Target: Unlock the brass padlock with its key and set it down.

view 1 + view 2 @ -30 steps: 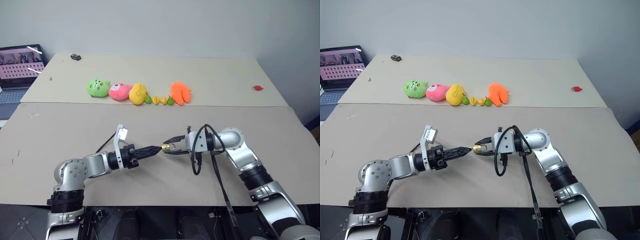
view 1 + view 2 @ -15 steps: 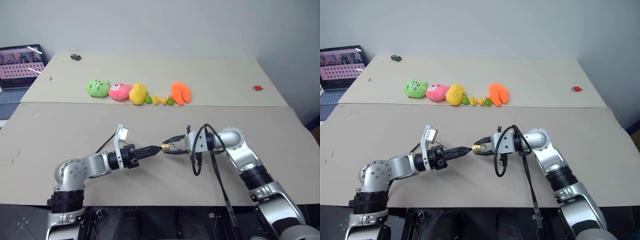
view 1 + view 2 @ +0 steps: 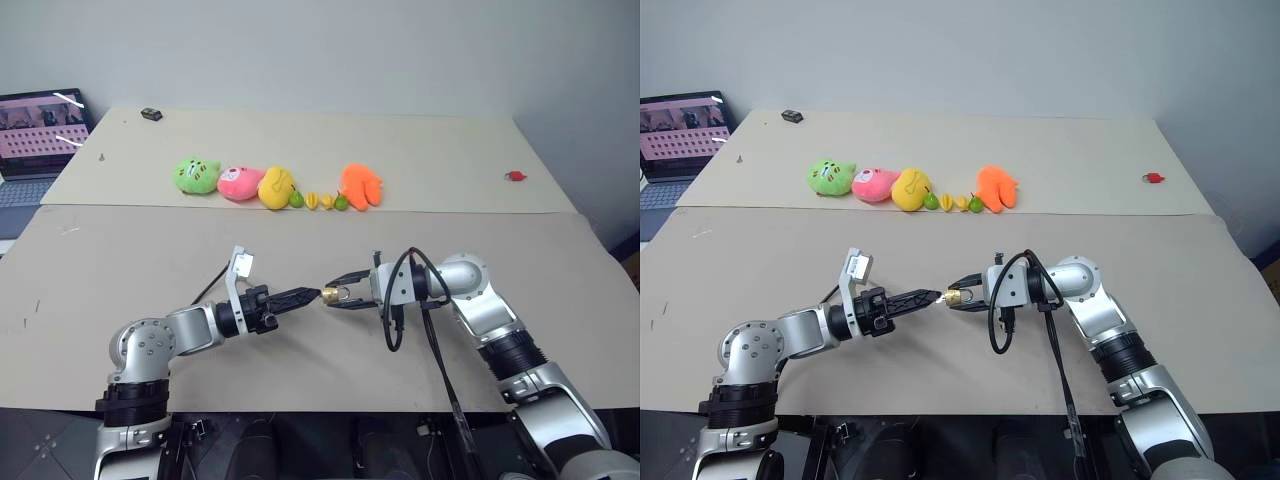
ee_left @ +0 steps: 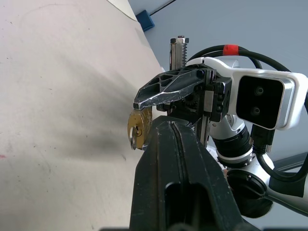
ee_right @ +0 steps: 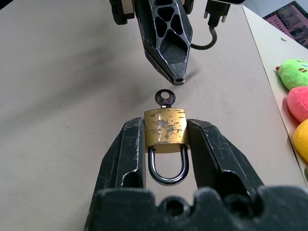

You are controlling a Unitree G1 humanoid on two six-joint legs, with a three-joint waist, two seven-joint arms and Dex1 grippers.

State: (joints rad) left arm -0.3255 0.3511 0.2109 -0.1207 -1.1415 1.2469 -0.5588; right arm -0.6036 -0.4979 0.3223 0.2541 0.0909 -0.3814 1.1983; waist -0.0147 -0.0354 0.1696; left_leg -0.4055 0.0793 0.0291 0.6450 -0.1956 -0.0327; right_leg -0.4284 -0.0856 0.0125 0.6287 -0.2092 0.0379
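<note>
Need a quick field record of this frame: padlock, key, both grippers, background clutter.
padlock: brass padlock clamped by its sides between the right gripper fingers, held above the table
shackle: closed, pointing back into the right gripper
key: key in the keyhole, head sticking out
left gripper: left gripper shut, tip just short of the key head, not gripping it
background: plush toys in a row, laptop at far left
</note>
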